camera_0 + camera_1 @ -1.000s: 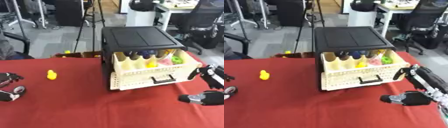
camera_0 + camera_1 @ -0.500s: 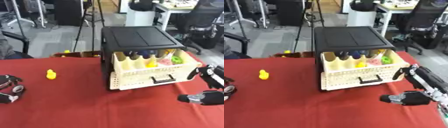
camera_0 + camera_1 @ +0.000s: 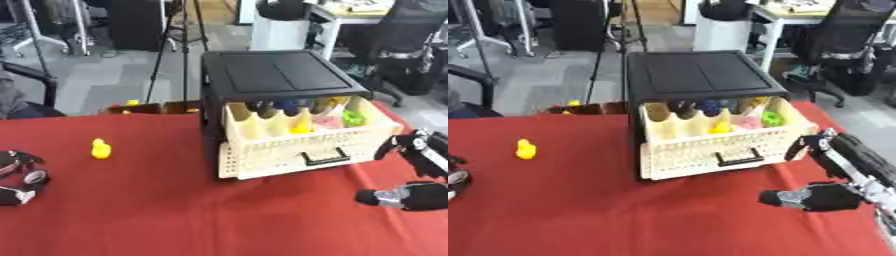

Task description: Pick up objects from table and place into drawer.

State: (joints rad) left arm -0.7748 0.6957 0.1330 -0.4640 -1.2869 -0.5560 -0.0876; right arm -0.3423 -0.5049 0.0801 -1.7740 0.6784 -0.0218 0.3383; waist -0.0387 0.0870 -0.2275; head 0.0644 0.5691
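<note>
One yellow duck (image 3: pixel 101 148) remains on our red table (image 3: pixel 175 220), near our curled left hand (image 3: pixel 19 175), which holds a dark ring-shaped roll, while our empty right hand (image 3: pixel 820 195), fingers relaxed, waits beside the open drawer (image 3: pixel 710 145).

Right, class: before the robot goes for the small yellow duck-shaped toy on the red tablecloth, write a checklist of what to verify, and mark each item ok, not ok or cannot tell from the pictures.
1. Cream plastic lattice drawer pulled out of the black cabinet: ok.
2. Room left in the drawer: cannot tell; yellow, green, pink and dark items already lie inside.
3. Small yellow duck-shaped toy standing free on the red tablecloth, nothing touching it: ok.
4. Left hand near the toy's side of the table and holding nothing: not ok, it holds a dark ring-shaped roll.
5. Right hand clear of the drawer front: ok, it sits just to the drawer's right.
6. Path from toy to drawer free of objects: ok.
</note>
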